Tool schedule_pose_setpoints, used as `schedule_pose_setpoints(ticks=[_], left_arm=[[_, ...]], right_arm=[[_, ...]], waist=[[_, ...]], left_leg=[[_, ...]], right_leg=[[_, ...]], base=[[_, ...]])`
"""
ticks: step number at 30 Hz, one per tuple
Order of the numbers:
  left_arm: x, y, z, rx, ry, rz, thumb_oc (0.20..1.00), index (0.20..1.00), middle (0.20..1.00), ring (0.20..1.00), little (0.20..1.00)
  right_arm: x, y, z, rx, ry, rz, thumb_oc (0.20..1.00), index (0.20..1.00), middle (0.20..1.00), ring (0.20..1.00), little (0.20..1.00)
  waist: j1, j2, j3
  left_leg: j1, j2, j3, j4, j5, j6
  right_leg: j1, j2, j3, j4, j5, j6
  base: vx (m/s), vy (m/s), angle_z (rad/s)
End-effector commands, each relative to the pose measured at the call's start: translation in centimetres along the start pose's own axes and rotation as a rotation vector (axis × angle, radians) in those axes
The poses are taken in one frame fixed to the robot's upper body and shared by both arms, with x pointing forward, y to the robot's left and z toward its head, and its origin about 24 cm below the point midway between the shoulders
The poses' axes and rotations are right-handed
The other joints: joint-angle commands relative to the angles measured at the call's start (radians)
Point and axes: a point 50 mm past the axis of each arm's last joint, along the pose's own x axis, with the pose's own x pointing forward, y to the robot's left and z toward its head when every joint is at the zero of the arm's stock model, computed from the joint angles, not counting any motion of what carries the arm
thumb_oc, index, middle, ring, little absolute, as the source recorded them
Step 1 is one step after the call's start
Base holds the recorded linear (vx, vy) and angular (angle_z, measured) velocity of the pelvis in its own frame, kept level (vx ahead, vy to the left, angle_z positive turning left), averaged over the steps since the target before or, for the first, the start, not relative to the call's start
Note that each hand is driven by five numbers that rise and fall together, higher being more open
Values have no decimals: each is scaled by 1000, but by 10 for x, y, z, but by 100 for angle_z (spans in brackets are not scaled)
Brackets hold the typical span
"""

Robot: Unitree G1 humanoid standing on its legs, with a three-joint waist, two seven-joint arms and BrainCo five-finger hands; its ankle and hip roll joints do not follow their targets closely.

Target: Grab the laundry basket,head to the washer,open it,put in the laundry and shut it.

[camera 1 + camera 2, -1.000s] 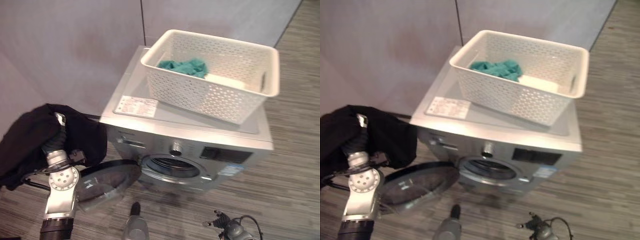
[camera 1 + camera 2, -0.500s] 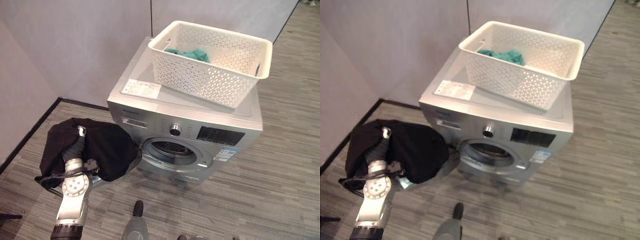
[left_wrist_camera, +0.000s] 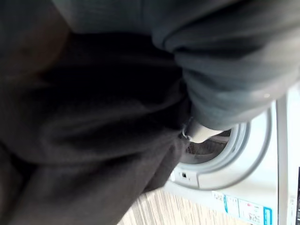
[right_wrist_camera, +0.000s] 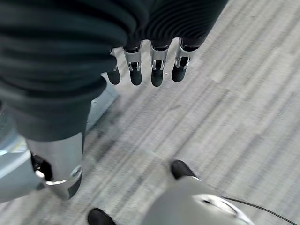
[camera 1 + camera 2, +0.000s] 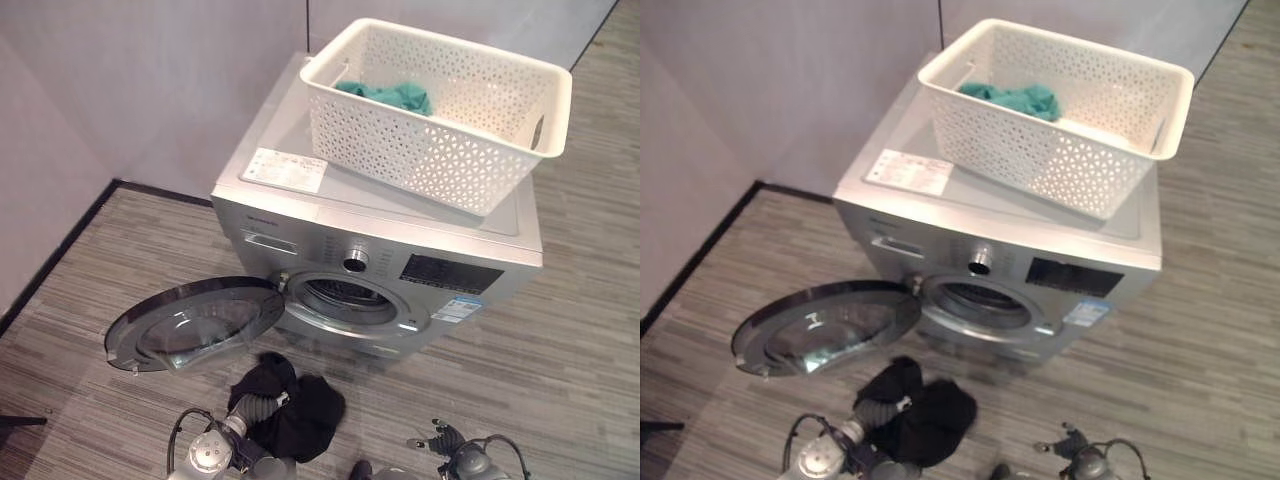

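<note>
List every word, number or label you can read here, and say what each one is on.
Nothing can be quoted: all the print is too small or blurred.
White label sheet on top of the washer: lines of print, unreadable.
Drawer front: small lettering, unreadable.
Dark display panel: no legible characters.
Blue sticker beside the door opening: unreadable.

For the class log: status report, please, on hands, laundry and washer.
Left hand buried in black garment, low before open washer door. Right hand open, idle. Teal laundry in basket.
</note>
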Motion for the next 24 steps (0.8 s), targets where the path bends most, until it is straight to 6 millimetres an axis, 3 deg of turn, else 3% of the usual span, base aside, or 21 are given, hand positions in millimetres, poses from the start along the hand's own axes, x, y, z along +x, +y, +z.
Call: schedule_pose_setpoints(ticks=[1,2,4,5,6,9,10,11,13,14,15,19,20,21,24], left_arm=[[23,-11,31,-221,-129,11,200,200,200,200,200],[24,-11,31,-222,-130,11,200,200,200,200,200],[49,-28,44,-379,-131,17,200,200,200,200,200],[49,-28,45,-379,-132,17,200,200,200,200,200],[67,-33,66,-429,-167,43,200,200,200,200,200],[87,-32,99,-460,-227,103,200,200,200,200,200],[87,-32,99,-460,-227,103,200,200,200,200,200],[97,-27,120,-428,-272,130,200,200,200,200,200],[106,-20,144,-425,-320,177,200,200,200,200,200],[110,-10,163,-433,-365,229,200,200,200,200,200],[112,-3,171,-441,-380,256,200,200,200,200,200],[113,18,194,-463,-434,344,200,200,200,200,200],[112,34,212,-502,-483,406,200,200,200,200,200],[112,35,213,-502,-484,407,200,200,200,200,200],[105,58,247,-536,-588,500,200,200,200,200,200]], right_arm=[[-1,1,0,2,-13,-17,1000,1000,1000,1000,1000],[-1,1,0,2,-13,-17,1000,1000,1000,1000,1000],[0,16,18,-21,-57,22,1000,1000,1000,1000,1000],[1,16,18,-21,-58,22,1000,1000,1000,1000,1000],[2,23,41,-27,-122,25,1000,1000,1000,1000,1000],[1,32,78,-118,-240,19,1000,1000,1000,1000,1000],[1,32,78,-118,-240,19,1000,1000,1000,1000,1000],[-3,44,97,-374,-330,28,1000,1000,1000,1000,1000],[-4,54,104,-461,-351,54,1000,1000,1000,1000,1000],[-6,61,111,-472,-369,63,1000,1000,1000,1000,1000],[-7,65,114,-486,-385,70,1000,1000,1000,1000,1000],[-11,73,121,-487,-424,83,1000,1000,1000,1000,1000],[-13,76,125,-467,-450,86,1000,1000,1000,1000,1000],[-13,76,126,-467,-450,86,1000,1000,1000,1000,1000],[-18,77,139,-392,-514,75,1000,1000,1000,1000,1000]], waist=[[-18,4,11],[-18,4,11],[-37,-12,41],[-37,-11,41],[-51,-32,66],[-67,-63,103],[-67,-63,103],[-65,-88,121],[-70,-118,136],[-79,-146,146],[-91,-166,149],[-121,-201,142],[-141,-222,141],[-142,-222,141],[-178,-254,147]], left_leg=[[-113,51,-42,-1,82,-5],[-114,51,-42,0,82,-5],[-135,61,-29,-4,87,-6],[-136,61,-29,-4,87,-6],[-163,70,-20,2,91,-7],[-206,89,-1,15,91,-7],[-206,89,-1,15,91,-7],[-235,99,8,29,89,-7],[-265,114,20,49,85,-8],[-299,137,34,68,81,-12],[-306,138,35,81,56,-23],[-354,161,47,99,50,-29],[-380,178,52,111,45,-33],[-382,178,52,111,45,-33],[-440,189,42,126,38,-34]], right_leg=[[42,-16,20,27,-37,3],[41,-16,20,28,-38,3],[-3,-22,23,48,-33,5],[-4,-22,23,49,-33,5],[-56,-19,34,64,-22,4],[-132,-13,57,90,-10,5],[-132,-13,57,90,-10,5],[-168,-10,69,91,6,11],[-205,-1,77,88,25,17],[-253,9,89,91,45,24],[-270,8,98,100,31,30],[-332,26,103,99,51,37],[-364,36,103,98,61,40],[-366,36,102,98,61,40],[-439,45,95,117,71,44]], base=[[-34,7,2],[-41,6,-1],[-77,2,-1],[-161,-14,-12],[-144,-14,-15],[-147,1,-28],[-108,-2,-55],[-105,-19,-33],[-153,-33,-36],[-98,-63,-64],[-52,-49,-72],[-73,-36,-47],[-39,-30,-27],[-53,-36,-15],[-40,-26,-14]])
